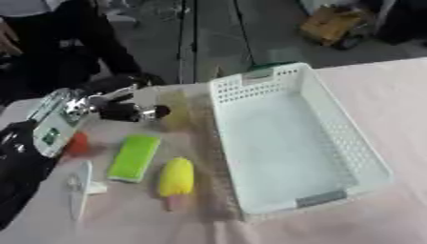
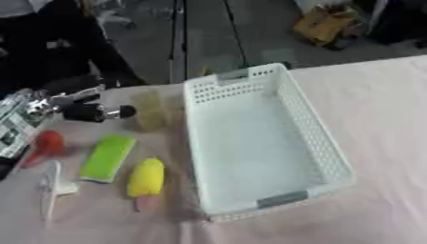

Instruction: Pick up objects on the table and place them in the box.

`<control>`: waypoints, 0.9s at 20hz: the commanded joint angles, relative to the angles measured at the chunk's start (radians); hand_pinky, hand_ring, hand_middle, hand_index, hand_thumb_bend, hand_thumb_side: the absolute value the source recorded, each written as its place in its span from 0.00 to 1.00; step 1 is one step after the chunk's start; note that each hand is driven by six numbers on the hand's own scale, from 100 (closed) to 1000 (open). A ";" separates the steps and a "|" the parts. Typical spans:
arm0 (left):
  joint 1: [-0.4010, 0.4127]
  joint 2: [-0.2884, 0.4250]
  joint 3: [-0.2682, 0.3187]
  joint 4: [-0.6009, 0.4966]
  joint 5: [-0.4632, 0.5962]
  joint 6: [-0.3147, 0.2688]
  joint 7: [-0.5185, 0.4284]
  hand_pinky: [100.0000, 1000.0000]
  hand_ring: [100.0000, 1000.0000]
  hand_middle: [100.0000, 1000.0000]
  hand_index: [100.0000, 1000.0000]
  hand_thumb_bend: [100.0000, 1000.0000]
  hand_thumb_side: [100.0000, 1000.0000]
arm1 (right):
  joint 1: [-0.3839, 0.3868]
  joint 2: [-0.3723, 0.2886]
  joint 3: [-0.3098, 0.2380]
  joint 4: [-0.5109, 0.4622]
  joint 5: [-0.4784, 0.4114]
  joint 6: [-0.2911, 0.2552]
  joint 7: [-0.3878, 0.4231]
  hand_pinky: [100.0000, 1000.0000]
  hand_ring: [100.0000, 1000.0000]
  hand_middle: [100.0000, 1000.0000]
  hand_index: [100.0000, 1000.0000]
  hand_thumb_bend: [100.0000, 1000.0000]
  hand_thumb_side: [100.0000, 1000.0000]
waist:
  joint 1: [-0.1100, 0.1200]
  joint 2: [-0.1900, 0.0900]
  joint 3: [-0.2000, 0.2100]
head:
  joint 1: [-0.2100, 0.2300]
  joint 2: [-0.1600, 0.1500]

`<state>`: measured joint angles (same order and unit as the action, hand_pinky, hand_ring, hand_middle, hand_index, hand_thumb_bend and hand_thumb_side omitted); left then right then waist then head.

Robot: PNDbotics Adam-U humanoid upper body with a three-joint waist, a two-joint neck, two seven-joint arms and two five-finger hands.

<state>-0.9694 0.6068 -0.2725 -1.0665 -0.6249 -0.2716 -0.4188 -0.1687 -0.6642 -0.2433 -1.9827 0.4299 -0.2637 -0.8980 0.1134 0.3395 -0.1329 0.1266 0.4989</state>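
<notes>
A white perforated basket lies empty on the pink table, right of centre. To its left lie a green flat block, a yellow ice-lolly shape on a pink stick, a small red thing and a white long thing. A pale yellowish see-through cup stands just left of the basket's far corner. My left hand reaches in from the left above the table. Its fingers are spread and point at the cup, a short way from it, holding nothing. My right hand is out of view.
The table's far edge runs just behind the basket and the cup. Bare pink cloth stretches to the right of the basket and along the near edge. A tan cardboard box sits on the floor beyond.
</notes>
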 commanded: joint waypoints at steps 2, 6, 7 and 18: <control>-0.028 0.016 0.029 0.013 -0.037 0.003 -0.003 1.00 1.00 1.00 1.00 0.60 1.00 | -0.015 -0.015 -0.001 -0.017 -0.005 -0.010 -0.009 0.83 0.84 0.72 0.72 0.00 1.00 | -0.004 -0.012 -0.009 | 0.014 -0.015; -0.031 0.012 0.042 0.030 -0.064 0.008 0.027 1.00 1.00 1.00 1.00 0.59 1.00 | -0.018 -0.010 0.001 -0.017 -0.002 -0.011 -0.009 0.83 0.84 0.72 0.71 0.00 1.00 | -0.001 -0.002 -0.023 | 0.022 -0.024; -0.032 0.012 0.044 0.035 -0.069 0.008 0.032 1.00 1.00 1.00 1.00 0.60 1.00 | -0.019 -0.009 0.001 -0.017 -0.001 -0.011 -0.009 0.83 0.84 0.72 0.71 0.00 1.00 | 0.000 0.001 -0.026 | 0.023 -0.028; -0.042 0.004 0.070 0.071 -0.090 0.036 0.090 1.00 1.00 1.00 1.00 0.57 1.00 | -0.026 0.003 0.008 -0.017 0.006 -0.009 0.000 0.83 0.84 0.71 0.68 0.00 1.00 | 0.008 0.024 -0.039 | 0.030 -0.050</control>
<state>-0.9887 0.5935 -0.2175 -0.9916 -0.7171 -0.2395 -0.3398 -0.1859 -0.6454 -0.2324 -1.9827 0.4305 -0.2658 -0.8943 0.1273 0.3817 -0.1720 0.1512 0.4634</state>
